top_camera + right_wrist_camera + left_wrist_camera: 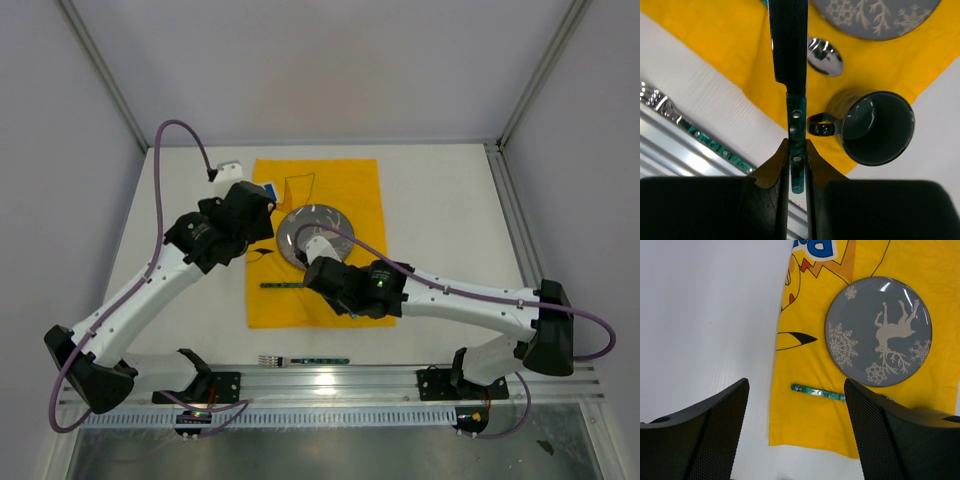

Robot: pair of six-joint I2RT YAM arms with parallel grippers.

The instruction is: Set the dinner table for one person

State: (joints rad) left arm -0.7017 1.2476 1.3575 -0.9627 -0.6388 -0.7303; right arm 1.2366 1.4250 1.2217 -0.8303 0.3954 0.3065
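Note:
My right gripper [796, 145] is shut on the green handle of a knife [790, 45], whose dark blade points away over the yellow cloth [350, 185]. From above, the right gripper [318, 270] hangs just below the grey reindeer plate [305, 222]. A spoon [825, 56] lies on the cloth under the blade; its green handle [817, 391] shows in front of the plate [879, 331]. My left gripper [796, 385] is open and empty above the cloth's left edge. The white dinner table [450, 220] carries everything.
A dark mug [875, 127] stands on the cloth's near right corner, beside my right gripper. A green-handled fork [300, 359] lies on the table by the metal rail [330, 382] at the front. Grey walls enclose the table on three sides.

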